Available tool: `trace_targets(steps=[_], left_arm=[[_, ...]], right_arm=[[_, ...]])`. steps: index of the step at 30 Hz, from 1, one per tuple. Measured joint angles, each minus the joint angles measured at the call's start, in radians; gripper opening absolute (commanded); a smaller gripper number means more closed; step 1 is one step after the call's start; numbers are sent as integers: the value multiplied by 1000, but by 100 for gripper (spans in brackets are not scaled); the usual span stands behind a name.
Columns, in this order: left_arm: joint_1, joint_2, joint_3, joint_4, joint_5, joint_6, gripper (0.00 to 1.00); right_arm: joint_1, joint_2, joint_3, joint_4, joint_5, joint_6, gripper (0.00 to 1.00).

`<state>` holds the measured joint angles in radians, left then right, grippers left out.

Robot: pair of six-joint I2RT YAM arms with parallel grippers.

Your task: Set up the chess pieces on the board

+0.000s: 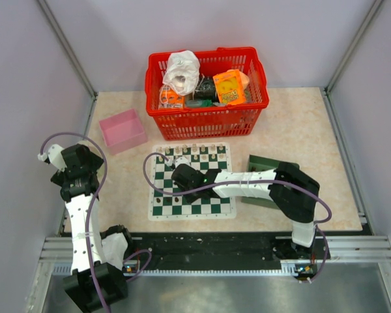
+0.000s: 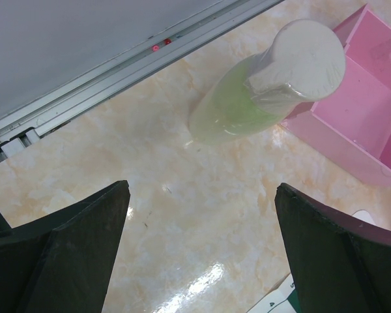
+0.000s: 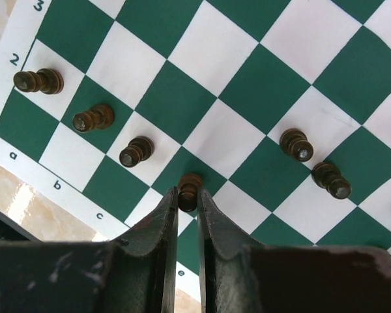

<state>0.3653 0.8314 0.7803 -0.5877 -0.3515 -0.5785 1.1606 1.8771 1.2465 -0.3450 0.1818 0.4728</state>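
The green and white board (image 1: 191, 195) lies in the middle of the table. My right gripper (image 3: 188, 194) is shut on a dark brown pawn (image 3: 189, 184) that stands on a green square near the board's lettered edge. Several other dark chess pieces stand in a diagonal line on either side, such as one pawn (image 3: 136, 151) to the left and another pawn (image 3: 296, 144) to the right. In the top view the right gripper (image 1: 177, 175) reaches over the board's left half. My left gripper (image 2: 202, 189) is open over bare tabletop, holding nothing, with a board corner (image 2: 280, 303) just showing.
A green bottle (image 2: 260, 91) with a white cap stands by a pink box (image 1: 122, 130) left of the board. A red basket (image 1: 207, 120) of packets stands behind the board. A dark green tray (image 1: 260, 163) sits to the board's right, partly under the right arm.
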Motion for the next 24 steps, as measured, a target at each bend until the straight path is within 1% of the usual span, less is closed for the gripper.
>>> trace_targets(steps=[5,18,24], left_arm=[[0,0,0,0,0,0,99],[0,0,-1,0,0,0,99],[0,0,-1,0,0,0,99]], right_arm=[[3,0,0,4,-5,0,13],[5,26,13,5,-10,0,18],[5,29,17,4,-11,0,28]])
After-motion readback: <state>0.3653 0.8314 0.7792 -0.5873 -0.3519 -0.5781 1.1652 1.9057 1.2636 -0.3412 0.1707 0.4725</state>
